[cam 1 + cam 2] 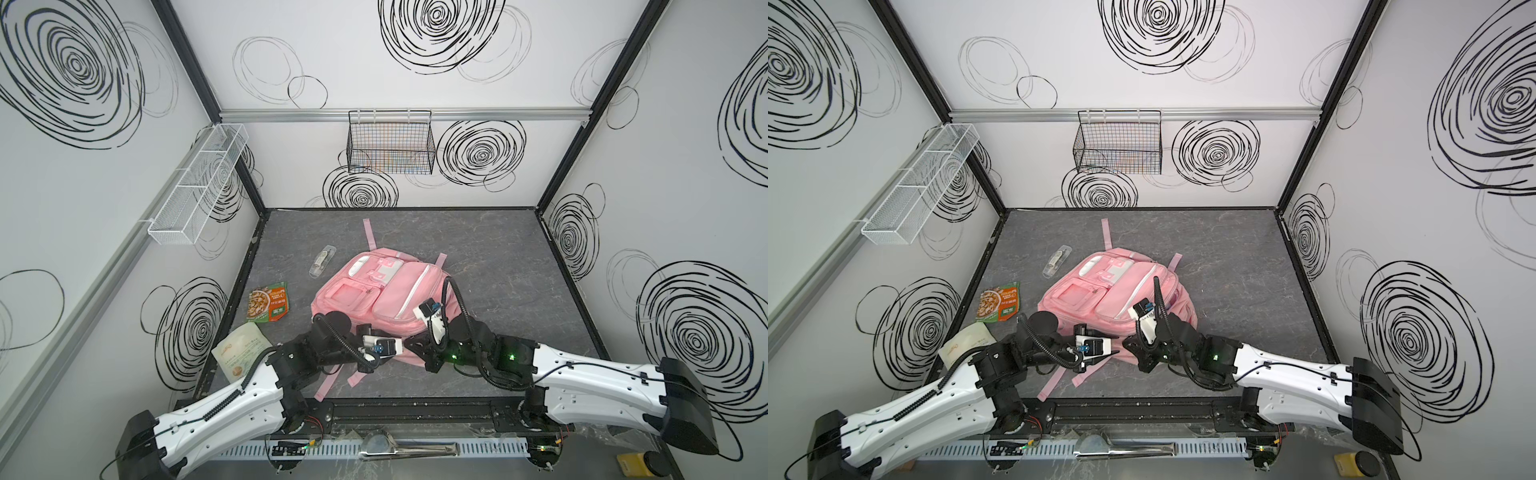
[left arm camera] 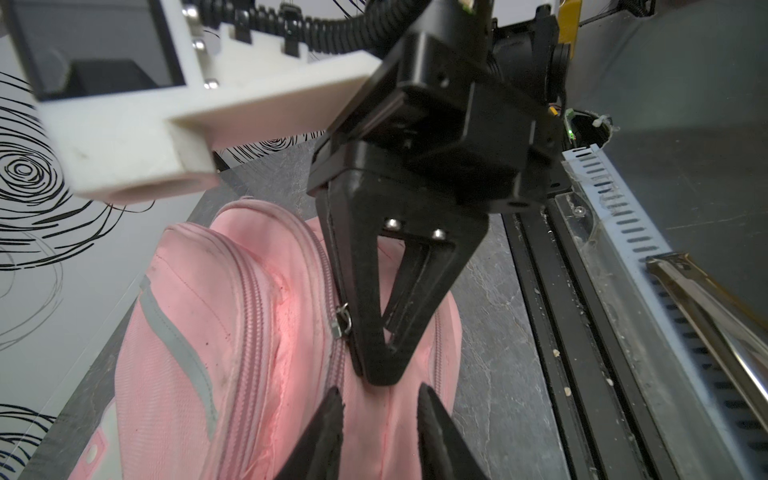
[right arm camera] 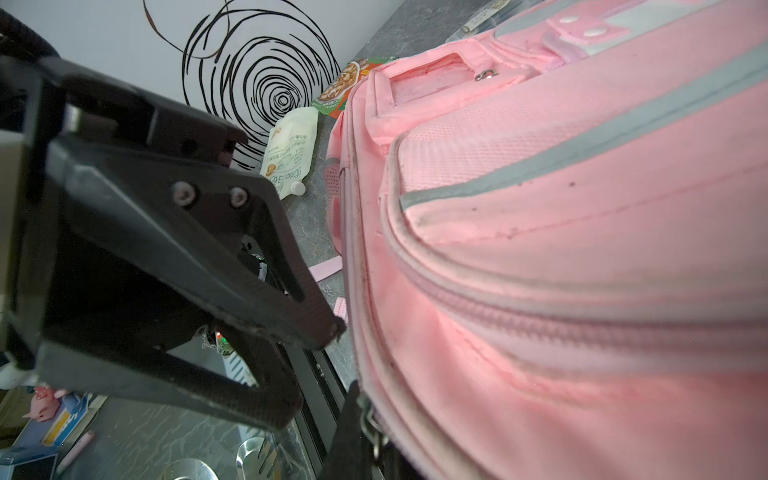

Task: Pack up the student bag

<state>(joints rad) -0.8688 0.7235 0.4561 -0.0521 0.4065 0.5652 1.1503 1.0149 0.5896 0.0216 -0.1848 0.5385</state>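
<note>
Metal zipper pull point(image 2: 343, 324) on the student bag point(image 2: 187, 332) — wrist views only

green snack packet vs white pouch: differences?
The green snack packet is green-orange with a food photo; the white pouch is mostly white, with a capped spout. The green snack packet lies farther back; the white pouch nearer the front. The left arm overlaps the white pouch, not the green snack packet. Both lie flat on the table, left of the student bag.

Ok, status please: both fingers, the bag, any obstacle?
Left gripper open over student bag. Right gripper shut beside zipper pull, grip unclear. Green snack pack, white pouch lie outside. Grippers crowd each other.
</note>
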